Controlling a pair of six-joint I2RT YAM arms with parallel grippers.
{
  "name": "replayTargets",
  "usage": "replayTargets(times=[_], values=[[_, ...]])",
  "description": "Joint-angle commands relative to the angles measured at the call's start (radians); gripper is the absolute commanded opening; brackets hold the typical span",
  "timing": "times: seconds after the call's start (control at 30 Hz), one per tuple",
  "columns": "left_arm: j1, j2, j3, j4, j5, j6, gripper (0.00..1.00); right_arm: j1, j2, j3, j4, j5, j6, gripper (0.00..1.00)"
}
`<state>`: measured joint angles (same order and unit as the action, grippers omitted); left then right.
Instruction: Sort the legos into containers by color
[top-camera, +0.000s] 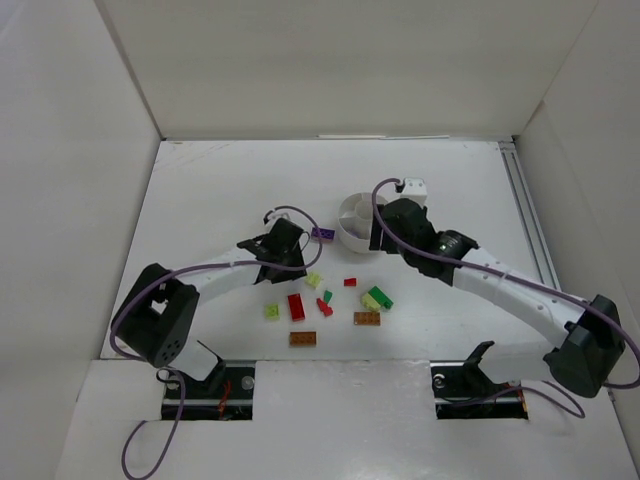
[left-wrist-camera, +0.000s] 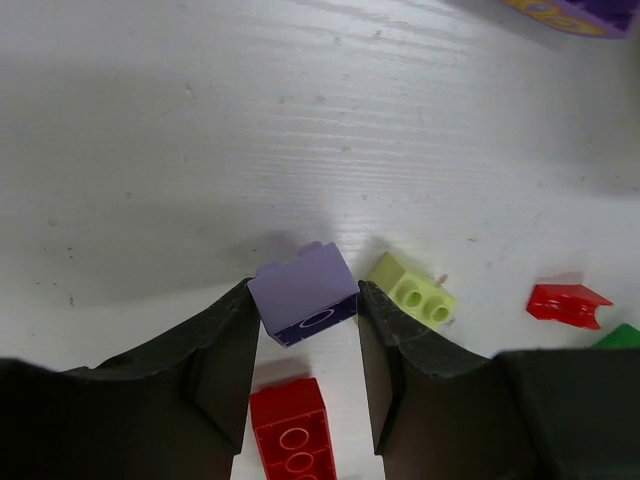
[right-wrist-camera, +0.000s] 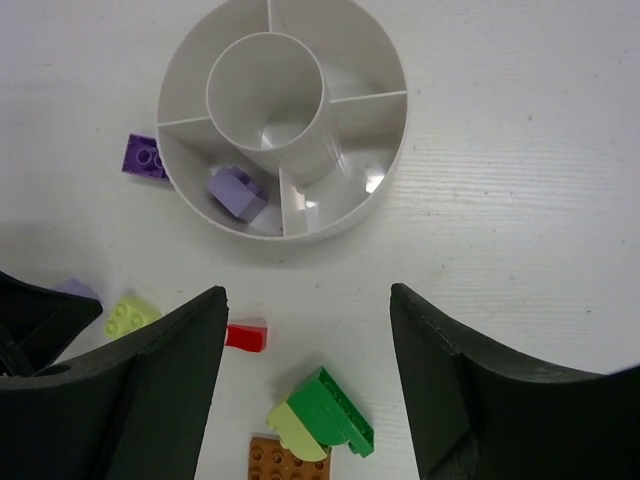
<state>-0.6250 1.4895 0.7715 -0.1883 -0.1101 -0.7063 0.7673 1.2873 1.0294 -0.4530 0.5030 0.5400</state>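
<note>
The left claw (left-wrist-camera: 305, 292) was closed on a lavender brick (left-wrist-camera: 300, 288), pinching it between its 2 fingers. A yellow-green brick (left-wrist-camera: 414, 293) lay just outside its right finger, and a red brick (left-wrist-camera: 293, 437) lay on the table (left-wrist-camera: 200, 150) further back between the fingers. The right claw (right-wrist-camera: 305, 300) stood spread wide with nothing in it. The white divided dish (right-wrist-camera: 372, 68) sat just ahead of its fingertips. 1 lavender piece (right-wrist-camera: 236, 190) was in a wedge toward the claw's left, and a dark purple brick (right-wrist-camera: 144, 157) lay just beside the dish's outer wall.
</note>
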Motion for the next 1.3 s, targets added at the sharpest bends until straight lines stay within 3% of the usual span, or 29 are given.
replayTargets(times=[0.0,0.23,0.53,0.8,0.9,1.03,1.27], values=[[-0.012,-0.070,0.080,-0.022,-0.008,0.031,0.23,0.006,-0.069,-0.014,-0.010,0.041,0.024,0.71],[-0.021,-0.063,0.264,0.078,0.081,0.139,0.25,-0.003,-0.215,-0.045,-0.099,0.130,0.049,0.71],[-0.071,0.205,0.581,0.087,0.115,0.220,0.25,-0.095,-0.420,-0.127,-0.147,0.121,0.060,0.73],[-0.127,0.285,0.644,0.065,0.072,0.229,0.25,-0.152,-0.464,-0.137,-0.167,0.121,0.051,0.74],[-0.127,0.285,0.635,0.066,0.063,0.218,0.33,-0.152,-0.464,-0.137,-0.176,0.111,0.041,0.74],[-0.127,0.305,0.635,0.066,0.052,0.218,0.49,-0.161,-0.442,-0.137,-0.176,0.102,0.041,0.74],[-0.136,0.328,0.670,0.055,0.052,0.218,0.56,-0.161,-0.442,-0.137,-0.176,0.091,0.032,0.75]])
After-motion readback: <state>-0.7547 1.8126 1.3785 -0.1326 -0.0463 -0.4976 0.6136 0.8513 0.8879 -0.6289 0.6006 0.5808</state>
